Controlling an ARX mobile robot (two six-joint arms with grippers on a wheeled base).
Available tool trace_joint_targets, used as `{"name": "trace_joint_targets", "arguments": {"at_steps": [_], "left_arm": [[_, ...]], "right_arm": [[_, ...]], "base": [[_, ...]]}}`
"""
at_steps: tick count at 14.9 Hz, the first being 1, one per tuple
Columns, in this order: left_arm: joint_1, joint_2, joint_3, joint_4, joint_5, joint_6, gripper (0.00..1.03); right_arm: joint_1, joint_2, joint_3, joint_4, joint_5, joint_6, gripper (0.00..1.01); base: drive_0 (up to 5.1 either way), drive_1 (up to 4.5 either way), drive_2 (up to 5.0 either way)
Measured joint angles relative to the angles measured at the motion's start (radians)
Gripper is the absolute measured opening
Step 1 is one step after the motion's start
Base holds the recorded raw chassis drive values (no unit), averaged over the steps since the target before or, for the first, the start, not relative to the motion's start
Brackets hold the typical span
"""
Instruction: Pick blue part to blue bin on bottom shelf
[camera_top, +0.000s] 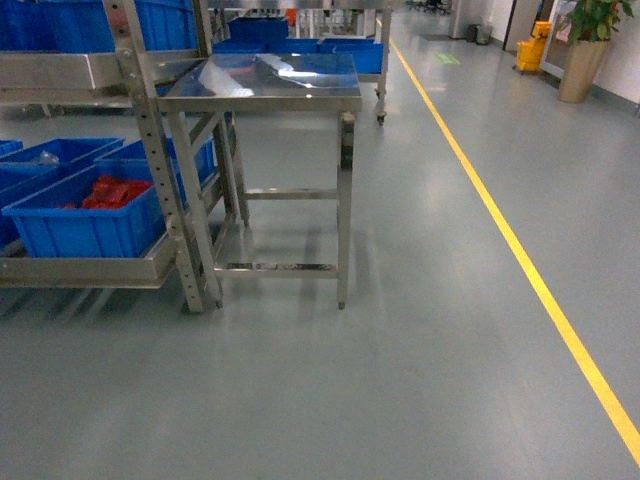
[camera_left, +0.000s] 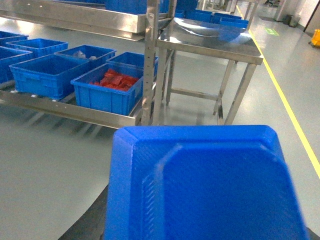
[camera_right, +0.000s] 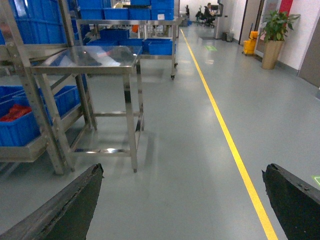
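A large blue part (camera_left: 205, 185) fills the lower half of the left wrist view. My left gripper (camera_left: 200, 232) is shut on it, and only one dark finger (camera_left: 92, 222) shows at the part's lower left. The bottom shelf (camera_left: 70, 112) carries several blue bins (camera_left: 47, 75); the nearest bin (camera_left: 107, 95) holds red pieces. In the head view the bottom shelf (camera_top: 80, 272) and that bin (camera_top: 90, 225) sit at the left, and neither gripper shows. My right gripper (camera_right: 185, 200) is open over bare floor.
A small steel table (camera_top: 260, 95) stands right of the rack's upright post (camera_top: 165, 170). A yellow floor line (camera_top: 520, 260) runs along the right. More blue bins sit on a cart behind the table (camera_top: 350, 50). A potted plant (camera_top: 585, 50) stands far right.
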Motion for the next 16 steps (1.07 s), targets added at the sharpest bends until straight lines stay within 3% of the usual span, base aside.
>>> {"name": "trace_joint_targets", "arguments": {"at_steps": [16], "left_arm": [[0.0,0.001,0.0,0.003,0.003,0.0,0.43]], "right_arm": [[0.0,0.0,0.0,0.004,0.0,0.0,0.98]], "base": [[0.0,4.15,-4.2]]}}
